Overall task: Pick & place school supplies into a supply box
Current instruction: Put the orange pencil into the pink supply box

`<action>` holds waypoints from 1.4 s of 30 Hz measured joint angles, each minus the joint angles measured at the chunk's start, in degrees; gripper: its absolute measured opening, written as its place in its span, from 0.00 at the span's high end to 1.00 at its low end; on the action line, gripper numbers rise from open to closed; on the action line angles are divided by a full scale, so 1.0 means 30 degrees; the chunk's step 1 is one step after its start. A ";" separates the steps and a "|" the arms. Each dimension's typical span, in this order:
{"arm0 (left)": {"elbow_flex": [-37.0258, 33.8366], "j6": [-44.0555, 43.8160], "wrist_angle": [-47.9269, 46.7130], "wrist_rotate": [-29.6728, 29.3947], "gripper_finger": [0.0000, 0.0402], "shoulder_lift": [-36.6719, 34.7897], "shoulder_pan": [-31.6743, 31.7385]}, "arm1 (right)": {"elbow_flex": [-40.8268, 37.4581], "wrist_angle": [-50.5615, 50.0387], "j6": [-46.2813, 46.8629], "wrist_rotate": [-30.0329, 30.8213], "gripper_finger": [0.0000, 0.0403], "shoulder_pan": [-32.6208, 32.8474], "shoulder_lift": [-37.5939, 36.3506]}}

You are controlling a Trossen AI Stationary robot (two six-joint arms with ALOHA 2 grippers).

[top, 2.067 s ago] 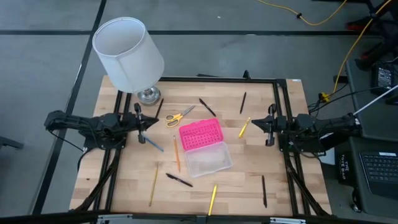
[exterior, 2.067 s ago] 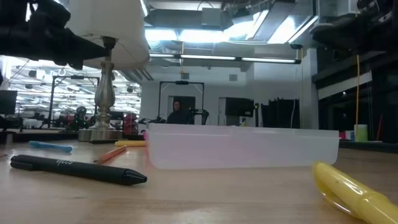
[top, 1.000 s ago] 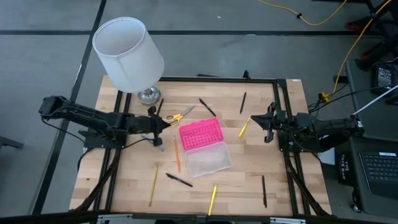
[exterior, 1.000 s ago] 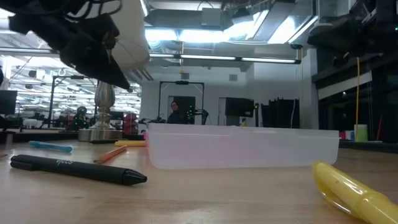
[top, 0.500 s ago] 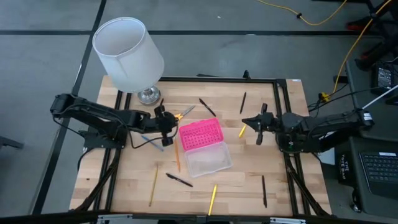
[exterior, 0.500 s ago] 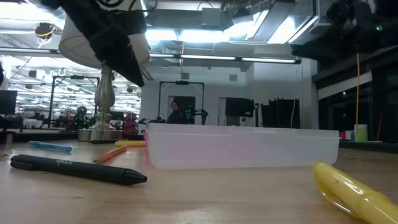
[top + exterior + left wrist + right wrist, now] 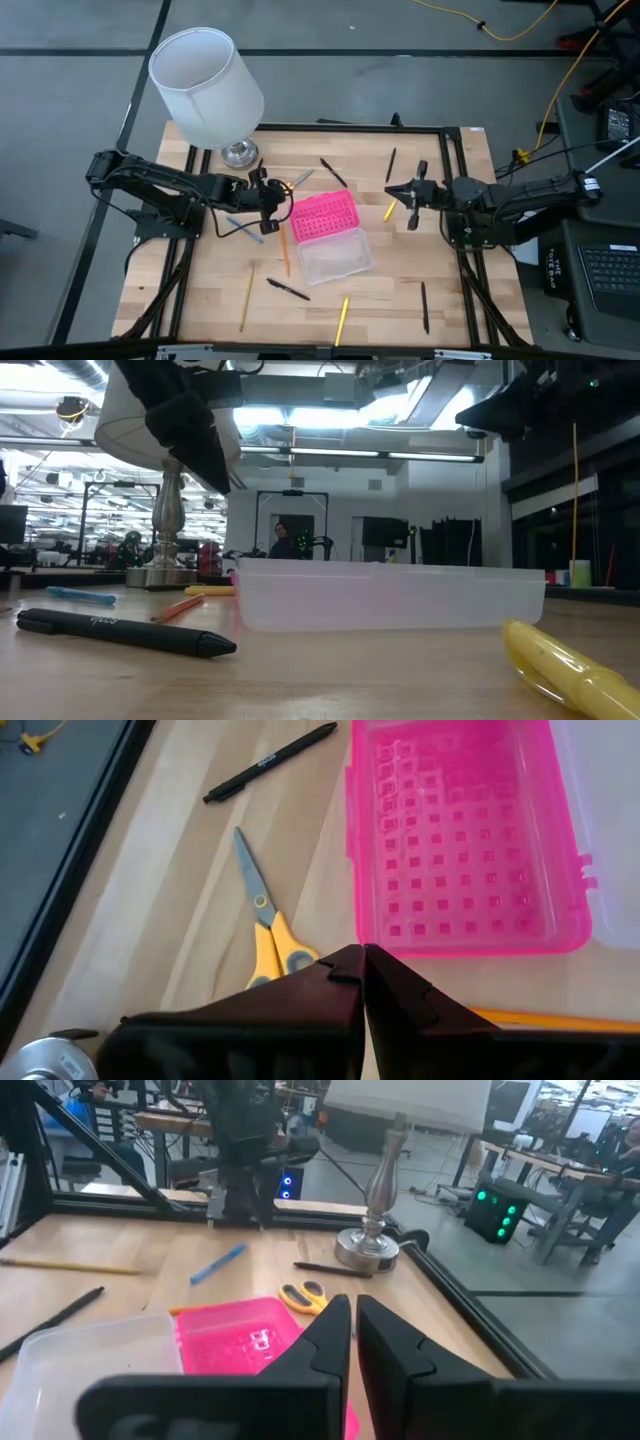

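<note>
The supply box lies open mid-table, its pink lid (image 7: 322, 215) on the far side and its clear base (image 7: 336, 257) on the near side. Yellow-handled scissors (image 7: 262, 925) lie flat on the wood just left of the lid. My left gripper (image 7: 268, 196) hovers shut above the table between scissors and lid, empty. My right gripper (image 7: 406, 200) hangs above the table to the right of the box, pointing level toward it, fingers a narrow gap apart and empty. A yellow pencil (image 7: 393, 205) lies beneath it. Pens and pencils lie scattered around the box.
A white-shaded lamp (image 7: 205, 85) stands at the far left corner. Black pens (image 7: 333, 172) (image 7: 391, 165) lie on the far side, a blue pen (image 7: 243, 228) and an orange pencil (image 7: 284, 247) left of the box. A black pen (image 7: 125, 632) and yellow pencils (image 7: 343, 320) lie near the front edge.
My left gripper has lowered and gone toward the table's right, from over the blue pen to beside the scissors and the pink lid. My right gripper has risen and gone toward the table's left, toward the box, over the yellow pencil. No object has moved.
</note>
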 joint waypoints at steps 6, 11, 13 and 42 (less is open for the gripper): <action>-0.0004 0.0011 0.0004 -0.0066 0.99 0.0000 0.0000 | 0.0000 0.0639 0.0543 -0.0337 0.93 -0.0006 0.0053; -0.0004 0.0808 -0.0016 -0.0175 0.98 -0.0007 0.0000 | 0.0000 0.0501 0.0681 -0.1796 0.95 0.0007 0.0445; -0.0004 0.1026 -0.0183 -0.0164 0.96 -0.0007 0.0000 | 0.0000 0.0508 0.0677 -0.2016 0.97 0.0007 0.0495; -0.0026 -1.2015 -0.0987 0.2058 0.58 0.0351 -0.0007 | 0.0000 -0.0346 0.2085 -0.2012 0.91 0.0000 0.0495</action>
